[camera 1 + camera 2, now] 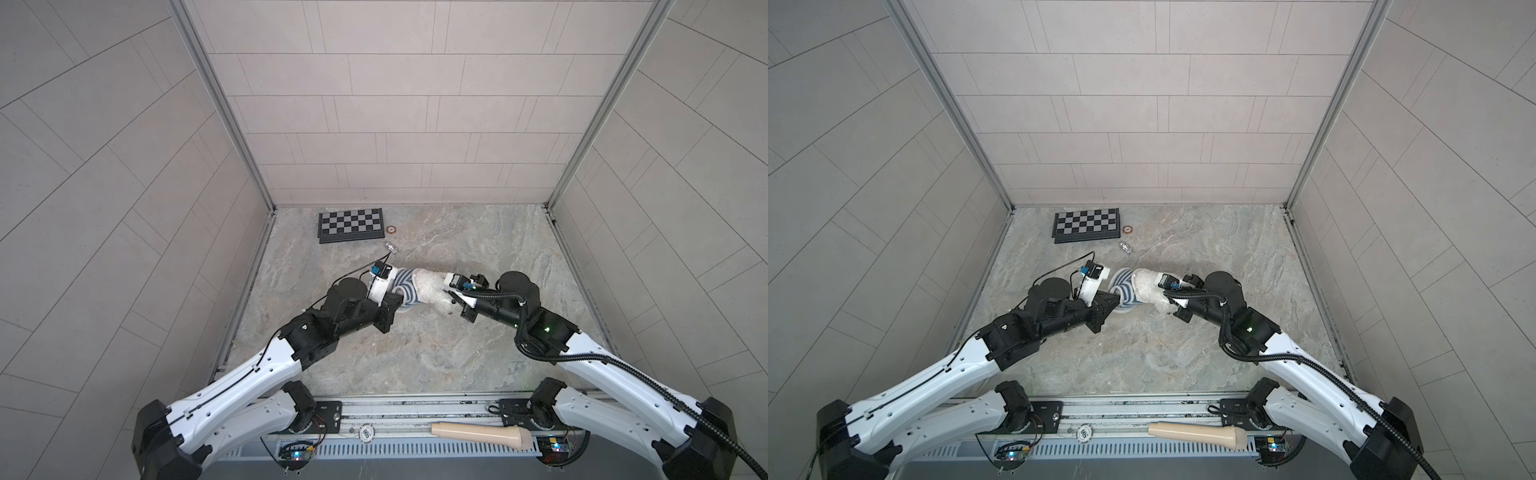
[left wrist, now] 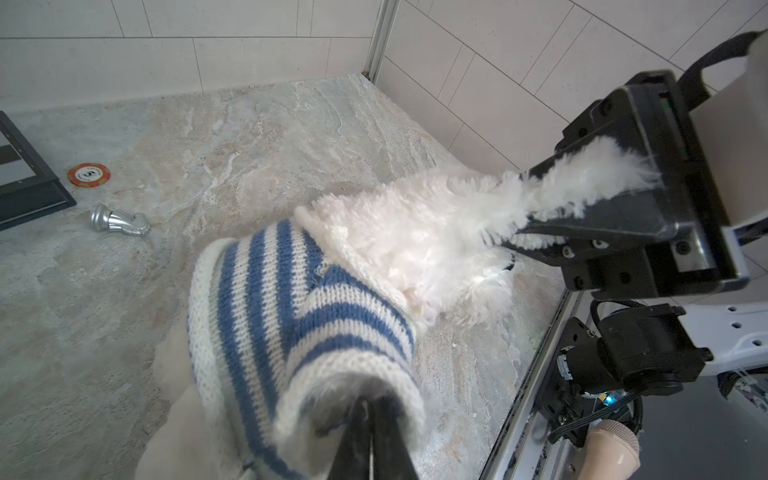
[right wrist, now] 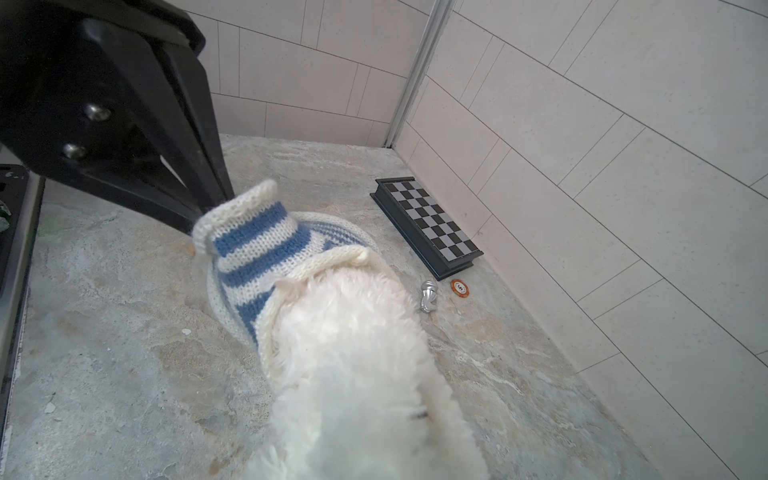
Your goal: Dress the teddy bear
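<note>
Teddy bear (image 1: 430, 286): white and fluffy, near the middle of the table (image 1: 415, 353), stretched crosswise between the two grippers; which end holds the head, cannot tell.
Sweater (image 1: 405, 287): knitted, blue and white stripes, pulled over the end of the bear nearer the left arm — with bare fur sticking out of the wide opening toward the right arm, and a narrow ribbed tube of knit standing out at the covered end.
Left gripper (image 3: 214, 205): closed on the rim of that narrow tube, black fingers drawn together and pinching the knit; in the left wrist view wrapped in knit and white fluff at the tips.
Right gripper (image 2: 505, 208): clamped on the bear at its bare end, with fur bulging out between the black fingers — limb or ear, cannot tell; holds that tuft raised off the table.
Chessboard (image 1: 351, 224): black-framed, flat on the table at the back edge, toward the back left corner, well apart from the bear.
Chip (image 1: 391, 229): round, orange and white, just beside the right end of the chessboard, flat on the table.
Chess piece (image 1: 391, 248): silver, on its side, in front of the chip, between the chessboard and the sweater, touching neither.
Beige handle (image 1: 482, 434): on the metal rail along the front edge, lengthwise, between the bases of the two arms, nearer the right one.
</note>
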